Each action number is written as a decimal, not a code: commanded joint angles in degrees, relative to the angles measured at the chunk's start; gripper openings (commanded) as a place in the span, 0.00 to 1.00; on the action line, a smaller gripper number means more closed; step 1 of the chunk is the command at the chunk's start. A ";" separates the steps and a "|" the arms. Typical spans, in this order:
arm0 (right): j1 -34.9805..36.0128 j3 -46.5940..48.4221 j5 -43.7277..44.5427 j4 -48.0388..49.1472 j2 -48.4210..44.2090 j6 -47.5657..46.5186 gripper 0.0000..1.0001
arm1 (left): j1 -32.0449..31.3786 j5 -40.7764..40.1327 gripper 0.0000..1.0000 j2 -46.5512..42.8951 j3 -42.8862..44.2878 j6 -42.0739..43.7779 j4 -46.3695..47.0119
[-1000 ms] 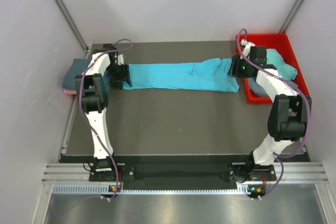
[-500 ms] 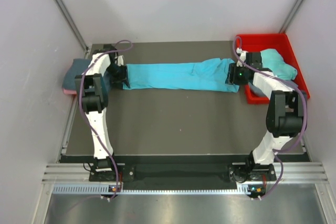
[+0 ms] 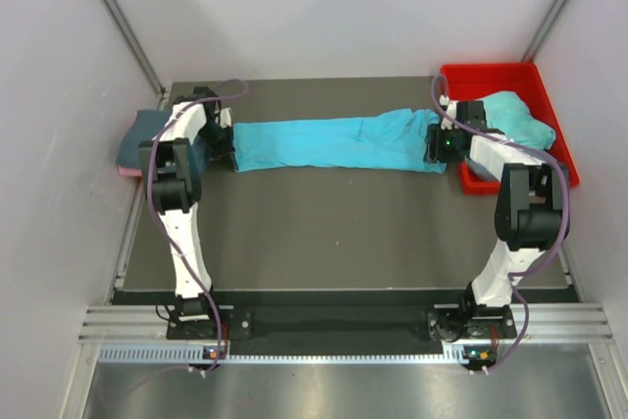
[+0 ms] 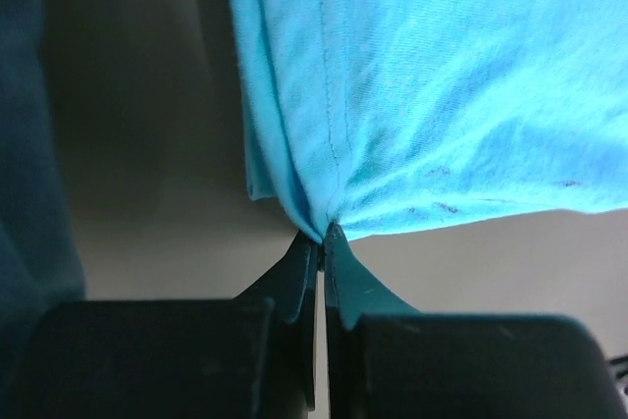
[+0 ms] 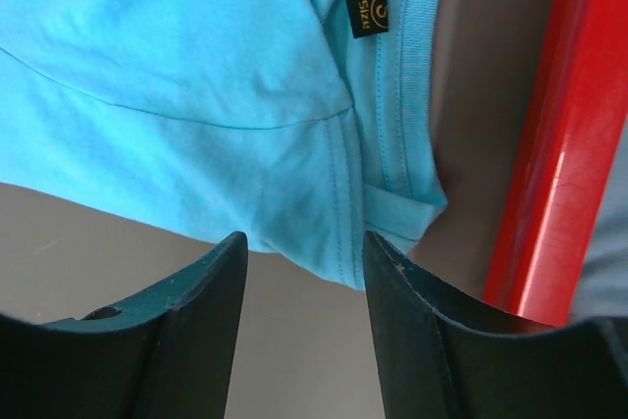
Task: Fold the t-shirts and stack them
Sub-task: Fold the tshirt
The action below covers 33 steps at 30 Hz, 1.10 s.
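Observation:
A turquoise t-shirt lies folded into a long band across the back of the table. My left gripper is at its left end. In the left wrist view this gripper is shut on the corner of the shirt's hem. My right gripper is at the band's right end. It stands open there, low over the table, with a stitched hem edge and its small black tag just past the fingertips. Nothing is between the jaws.
A folded slate-blue shirt lies on a pink one at the table's left edge. A red bin at the back right holds a teal shirt and a grey one. Its red wall is close to my right fingers.
My left gripper has closed on the shirt's hem corner. The right gripper has come down lower at the shirt's right end and stayed open.

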 commanded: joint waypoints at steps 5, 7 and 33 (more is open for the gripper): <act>0.12 0.75 3.16 0.84 -2.08 -1.85 0.52 | -0.08 2.77 0.00 -9.89 -8.12 1.88 -3.51; 0.12 0.40 3.07 0.84 -2.16 -1.85 0.52 | 0.01 3.12 0.00 -12.00 -11.01 1.88 -3.86; 0.12 8.83 8.43 1.72 9.17 -4.22 0.15 | 0.10 -0.40 0.00 -21.93 -18.93 3.55 -6.41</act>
